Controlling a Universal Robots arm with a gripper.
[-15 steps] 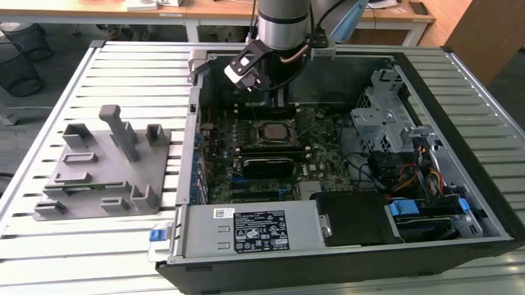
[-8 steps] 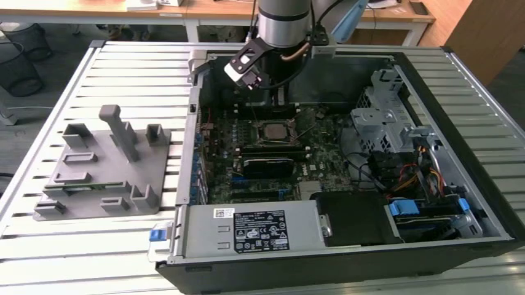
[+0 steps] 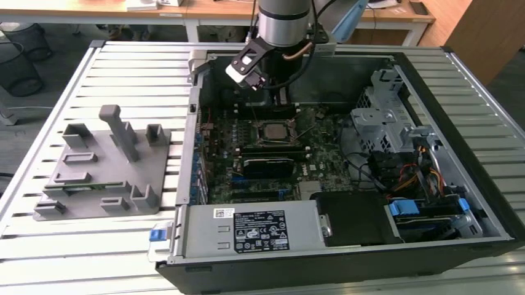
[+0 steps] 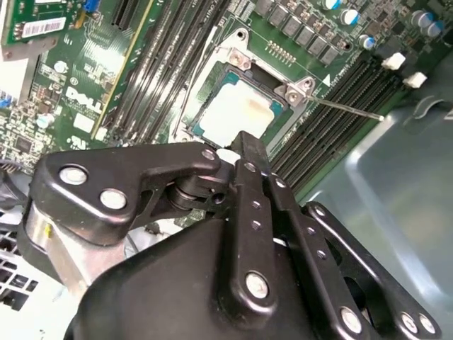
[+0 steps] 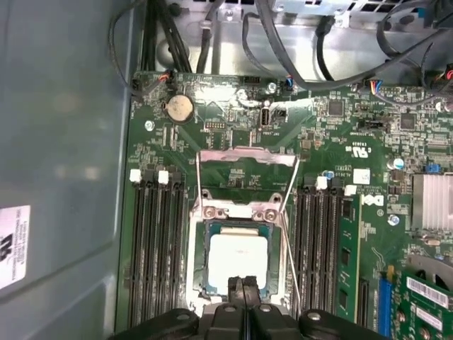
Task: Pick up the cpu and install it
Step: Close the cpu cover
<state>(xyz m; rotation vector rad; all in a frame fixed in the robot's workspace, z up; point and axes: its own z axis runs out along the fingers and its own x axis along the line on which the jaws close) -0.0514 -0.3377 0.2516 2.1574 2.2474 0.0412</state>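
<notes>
The cpu [image 5: 237, 258], a flat square chip with a pale silver top, lies flat in the socket on the green motherboard [image 5: 233, 120]. It also shows in the second wrist view, cpu [image 4: 237, 113], and in the middle of the open case, cpu [image 3: 275, 131]. The socket's metal load plate [image 5: 248, 159] is flipped open, and its thin lever [image 4: 350, 110] stands out to one side. My gripper [image 5: 244, 287] hangs just above one edge of the chip, shut, with nothing between its black fingers. It hangs from the arm at the case's far side, gripper [image 3: 275, 98].
Memory slots [image 5: 159, 248] flank the socket on both sides. The case holds a power supply [image 3: 250, 227] near the front, a drive cage [image 3: 385, 117] and loose cables [image 3: 410, 178] on the exterior view's right. A grey fixture block [image 3: 107, 163] sits on the slatted table outside the case.
</notes>
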